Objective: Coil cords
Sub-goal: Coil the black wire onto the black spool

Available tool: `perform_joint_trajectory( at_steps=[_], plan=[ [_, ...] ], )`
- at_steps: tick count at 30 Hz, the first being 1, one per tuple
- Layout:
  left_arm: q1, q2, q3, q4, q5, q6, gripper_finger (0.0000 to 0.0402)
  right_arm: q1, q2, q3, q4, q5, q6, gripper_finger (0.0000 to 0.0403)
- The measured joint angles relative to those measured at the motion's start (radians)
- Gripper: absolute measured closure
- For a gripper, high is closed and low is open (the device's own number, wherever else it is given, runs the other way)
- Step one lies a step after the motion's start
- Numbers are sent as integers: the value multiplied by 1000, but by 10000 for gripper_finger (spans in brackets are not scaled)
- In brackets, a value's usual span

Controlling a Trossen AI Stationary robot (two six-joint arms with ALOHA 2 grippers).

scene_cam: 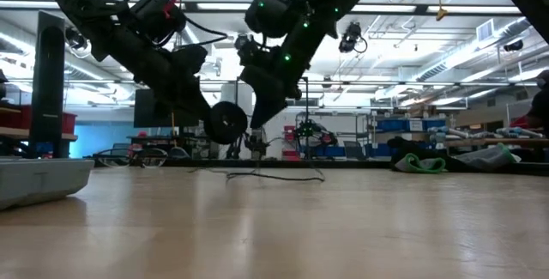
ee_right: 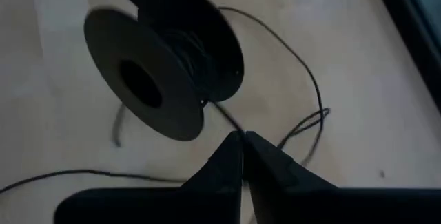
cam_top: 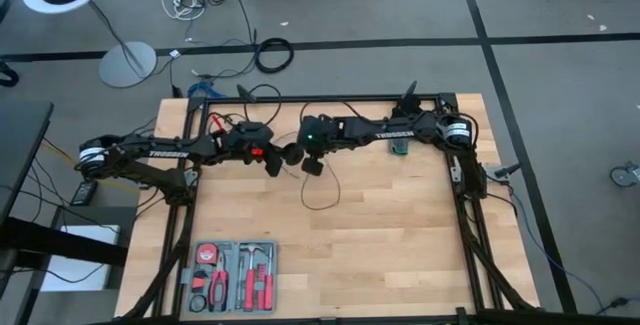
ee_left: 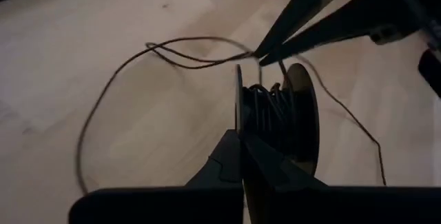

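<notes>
A small black spool (ee_left: 275, 114) with two round discs hangs above the table's middle, thin black cord wound between the discs. The spool shows as a dark disc in the low view (scene_cam: 227, 123). My left gripper (cam_top: 272, 162) is shut on it. From the spool the cord (ee_left: 103, 107) runs off in slack loops that lie on the wood (cam_top: 322, 193). My right gripper (cam_top: 312, 165) stands close beside the spool, shut on the cord a little way off the winding. My left gripper pinches the rim of one spool disc (ee_left: 239, 110) between its two fingers, coming slanting down from the table's left. The spool is lifted clear of the table, its discs on edge. My right gripper pinches a single strand of the cord (ee_right: 227, 122) at its fingertips (ee_left: 275, 41), slanting down from the table's right. The short stretch back to the spool (ee_right: 207, 103) runs straight; beyond the fingers the cord drops slack to the table.
A grey tool tray (cam_top: 235, 275) with red-handled tools sits at the table's near left. A small green object (cam_top: 402, 148) lies under the right arm at the far right. Black frame rails (cam_top: 465, 235) run along the table's sides.
</notes>
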Motion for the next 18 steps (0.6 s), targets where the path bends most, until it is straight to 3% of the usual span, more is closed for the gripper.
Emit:
perform_joint_trajectory(
  at_steps=[6,12,18],
  plan=[
    [0,0,-1,33,35,-7,401,2,1,-71,37,-94,22,363],
    [1,0,-1,77,34,-27,401,11,1,-172,193,-176,67,329],
    [1,-4,-1,90,33,-28,401,17,2,-215,219,-195,116,298]
  ],
)
